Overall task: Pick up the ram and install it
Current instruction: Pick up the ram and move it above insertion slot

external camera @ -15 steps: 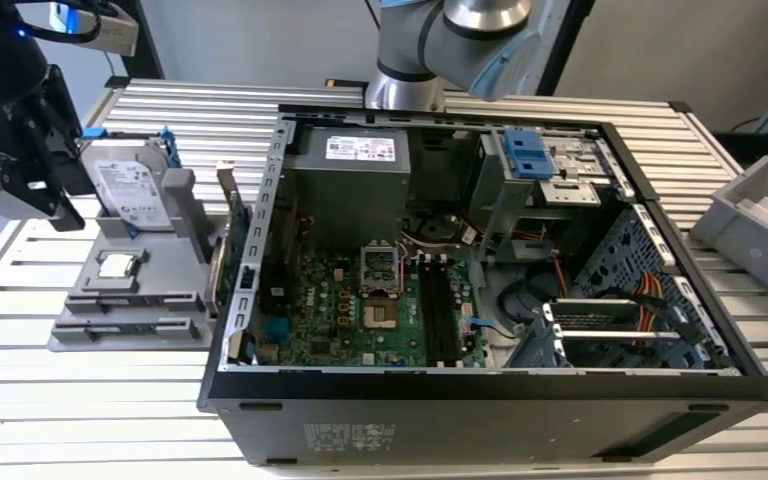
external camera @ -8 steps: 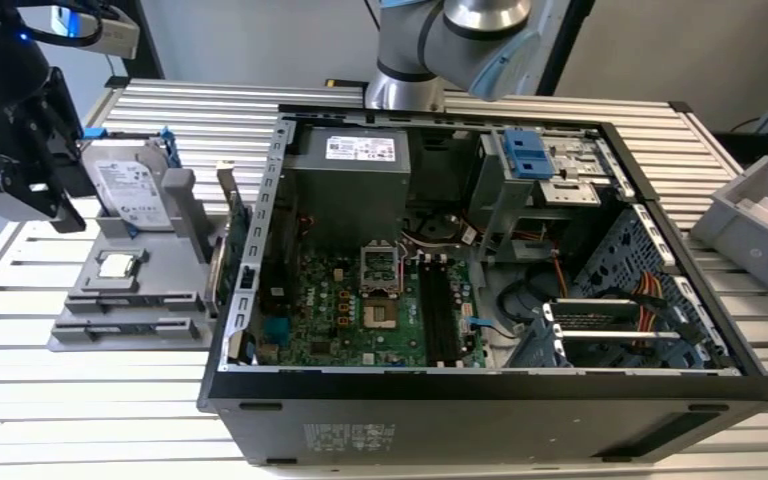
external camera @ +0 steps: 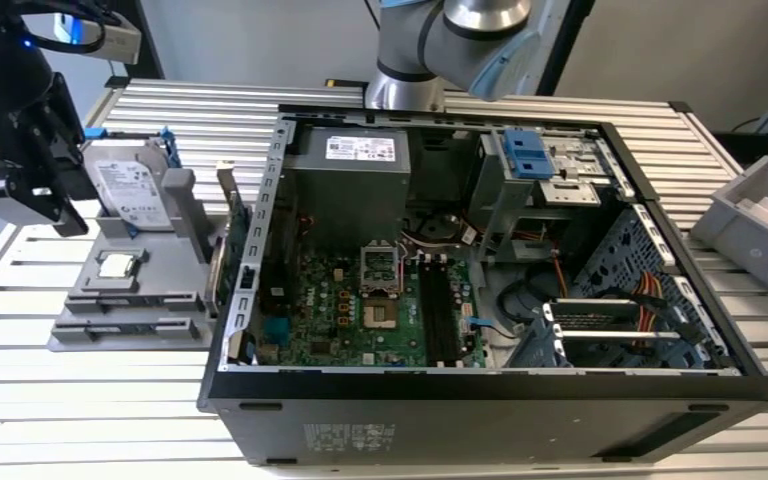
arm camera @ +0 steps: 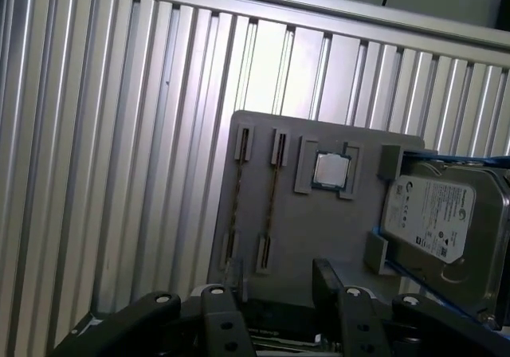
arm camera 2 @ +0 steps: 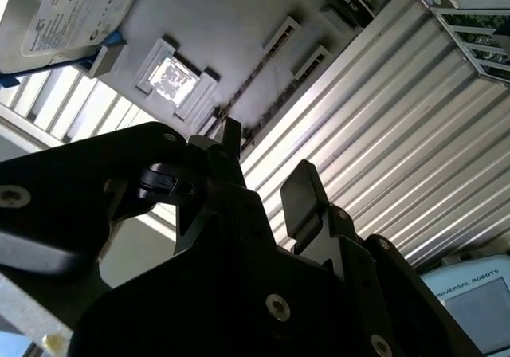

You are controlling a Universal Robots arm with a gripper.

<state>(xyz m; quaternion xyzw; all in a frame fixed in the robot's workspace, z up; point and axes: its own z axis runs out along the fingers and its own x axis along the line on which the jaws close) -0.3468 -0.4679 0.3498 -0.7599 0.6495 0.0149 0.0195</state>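
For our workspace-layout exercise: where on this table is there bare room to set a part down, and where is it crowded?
Free: the slatted table in front of the grey holder, toward the exterior view's lower left. Crowded: the strip between holder and computer case.

Exterior view: even diffuse light, table (external camera: 91,400) bright, case (external camera: 491,415) interior in shadow. Second wrist view: gripper (arm camera 2: 267,162) backlit, near black; chip (arm camera 2: 170,80) blown out by glare. First wrist view: glare streak on table ribs, gripper underexposed.

Black claw (arm camera 2: 265,168), fingers (arm camera 2: 301,194) spread, nothing gripped; wrist (external camera: 11,120) at the exterior view's left
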